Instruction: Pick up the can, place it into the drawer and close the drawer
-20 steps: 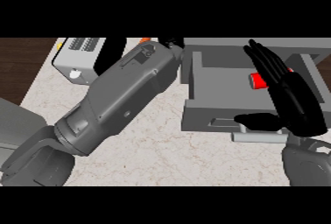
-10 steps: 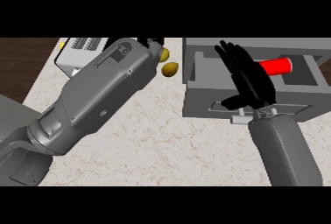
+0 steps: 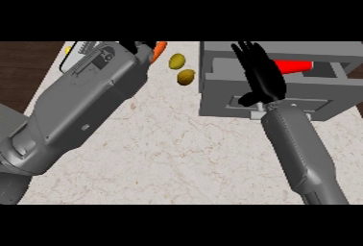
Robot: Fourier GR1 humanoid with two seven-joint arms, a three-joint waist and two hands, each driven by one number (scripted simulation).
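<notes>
On the pale marble counter (image 3: 177,158) with dark wood floor at the far left, our right hand (image 3: 261,77) has straight fingers (image 3: 248,53) laid over the front of the grey drawer (image 3: 212,96); they grip nothing, and we judge the closing push should go flat and straight toward the far side. The red can (image 3: 294,66) lies inside the drawer, just right of these fingers, while of our left hand (image 3: 138,47) at the far left we cannot tell the state.

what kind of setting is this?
Likely a kitchen counter: a pale marbled countertop, a grey drawer unit standing open with a red can inside, and two small yellow-brown food items beside it.
</notes>
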